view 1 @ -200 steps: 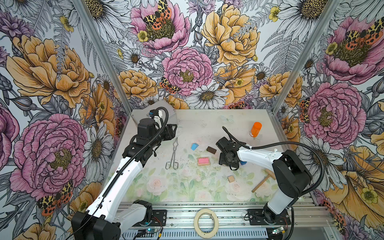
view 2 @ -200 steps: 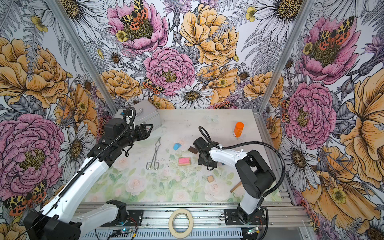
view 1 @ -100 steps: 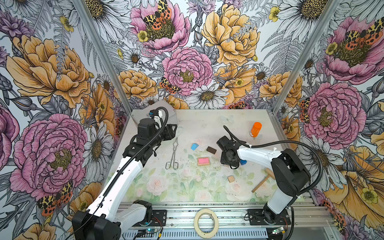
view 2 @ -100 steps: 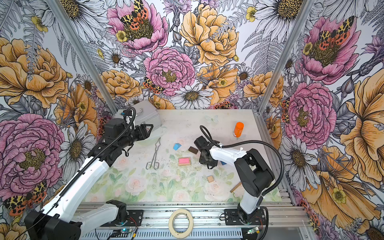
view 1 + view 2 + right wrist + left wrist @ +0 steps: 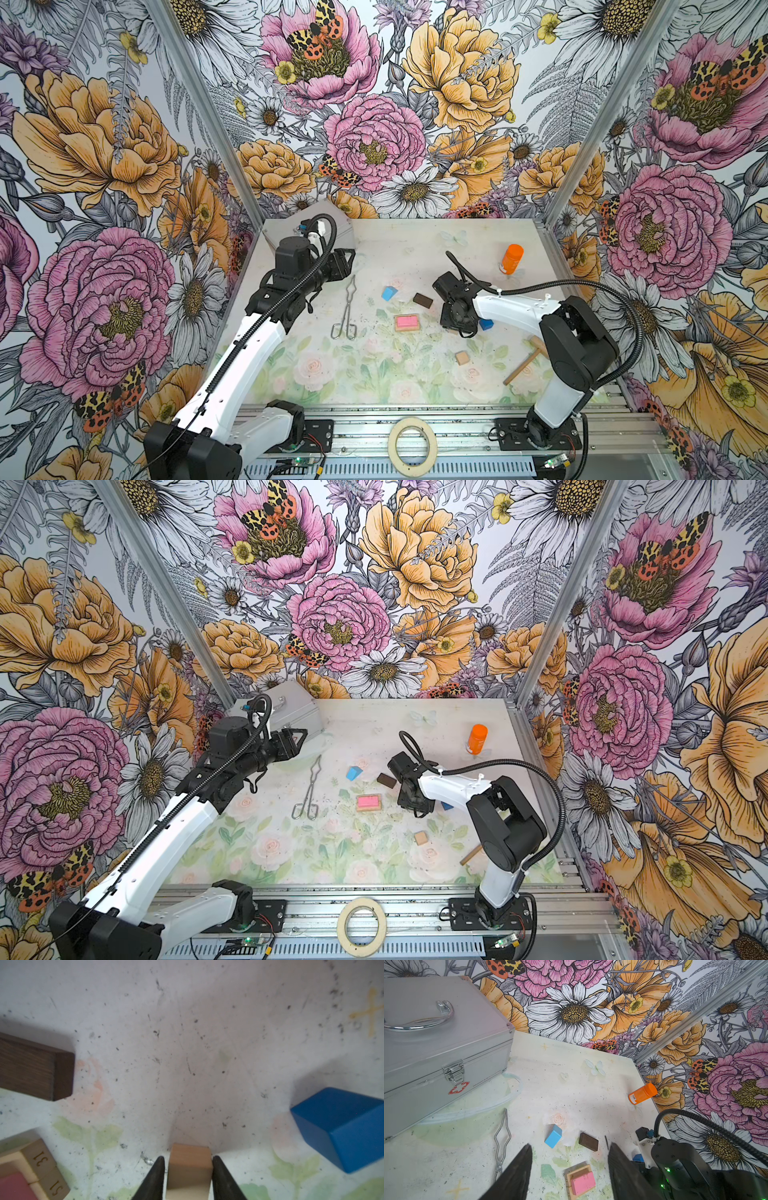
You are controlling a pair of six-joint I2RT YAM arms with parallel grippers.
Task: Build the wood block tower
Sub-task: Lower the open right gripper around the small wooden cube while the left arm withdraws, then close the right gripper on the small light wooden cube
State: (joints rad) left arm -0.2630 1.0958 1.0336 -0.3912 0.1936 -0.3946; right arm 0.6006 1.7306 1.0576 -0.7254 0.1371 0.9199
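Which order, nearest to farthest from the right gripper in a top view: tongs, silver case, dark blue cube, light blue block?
In a top view, from the right gripper:
1. dark blue cube: right beside it, on the right arm's side.
2. light blue block: left of it, past the middle.
3. tongs: further left.
4. silver case: back left corner.

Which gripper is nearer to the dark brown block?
Right. The right gripper stands just beside the dark brown block, its jaws on a tan block; the left gripper hangs farther off, open, near the tongs' tip.
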